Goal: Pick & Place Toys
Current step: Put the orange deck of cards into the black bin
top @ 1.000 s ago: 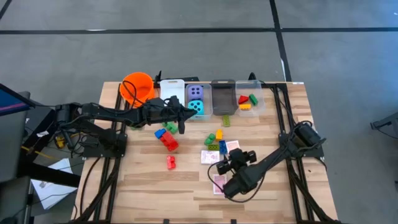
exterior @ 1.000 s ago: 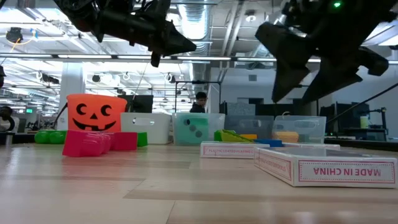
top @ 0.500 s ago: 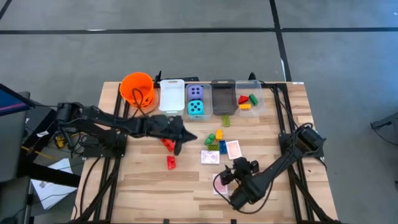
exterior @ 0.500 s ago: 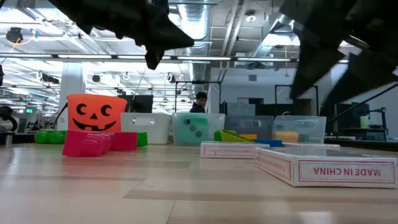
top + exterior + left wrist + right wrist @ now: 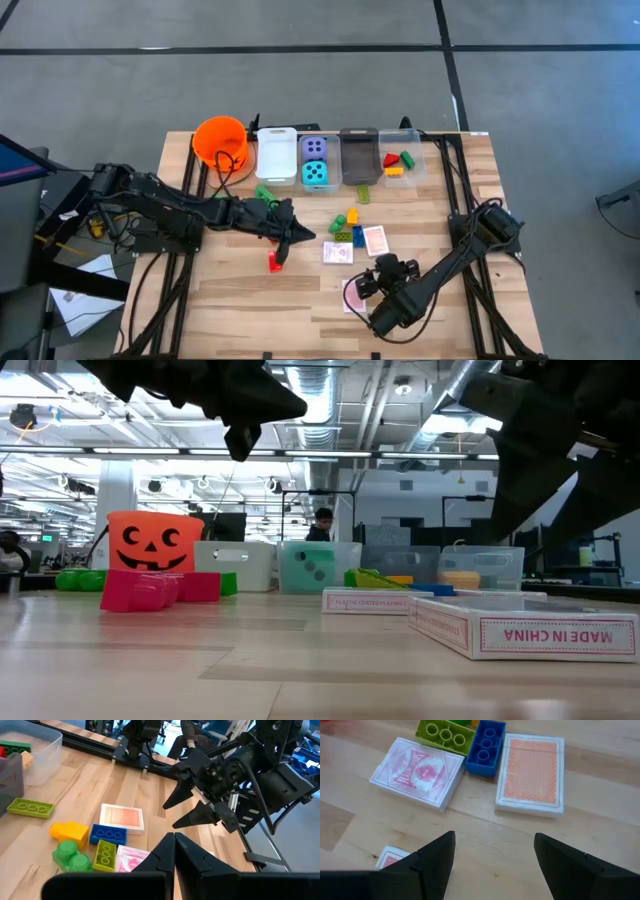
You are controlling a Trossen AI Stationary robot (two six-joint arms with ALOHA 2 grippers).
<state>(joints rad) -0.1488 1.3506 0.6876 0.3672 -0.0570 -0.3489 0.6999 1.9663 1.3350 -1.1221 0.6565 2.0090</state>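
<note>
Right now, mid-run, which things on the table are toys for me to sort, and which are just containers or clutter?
Toys:
red brick
blue brick
green brick
yellow brick
card packs
teal die
purple die

Not toys:
orange bucket
clear bins
left gripper, shut
right gripper, open

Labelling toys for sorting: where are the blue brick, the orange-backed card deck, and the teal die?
blue brick [image 5: 485, 740], right wrist view, its studded top.
orange-backed card deck [image 5: 530, 771], right wrist view, middle of its face.
teal die [image 5: 315, 173], high view, its dotted top.
</note>
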